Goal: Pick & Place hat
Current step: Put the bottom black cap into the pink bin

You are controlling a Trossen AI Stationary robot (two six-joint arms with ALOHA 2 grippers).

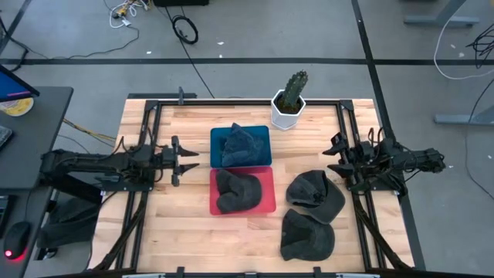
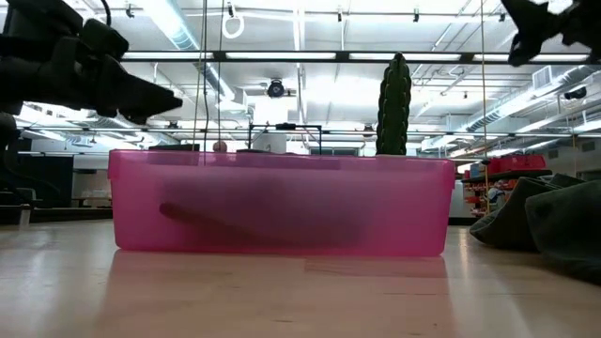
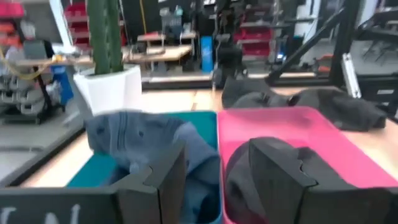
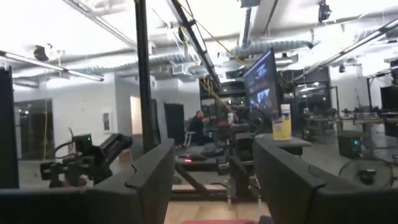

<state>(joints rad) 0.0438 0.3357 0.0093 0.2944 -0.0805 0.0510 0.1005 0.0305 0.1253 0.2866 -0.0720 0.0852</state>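
A blue-grey hat (image 1: 239, 144) lies in the blue bin (image 1: 217, 135), and a dark hat (image 1: 236, 191) lies in the pink bin (image 1: 267, 176). Both also show in the left wrist view: the blue-grey hat (image 3: 143, 140) and the dark hat (image 3: 245, 177). Two more dark hats (image 1: 315, 193) (image 1: 307, 236) rest on the table right of the pink bin. My left gripper (image 1: 189, 160) (image 3: 217, 168) hovers open, left of the two bins and pointing at them. My right gripper (image 1: 333, 158) (image 4: 214, 162) hovers open at the table's right side, above the upper loose hat.
A cactus in a white pot (image 1: 289, 105) stands behind the blue bin near the far edge. Black frame rails (image 1: 151, 123) run along the table's left, right and far sides. Bare wood lies in front of the bins, toward the near edge (image 1: 201, 239).
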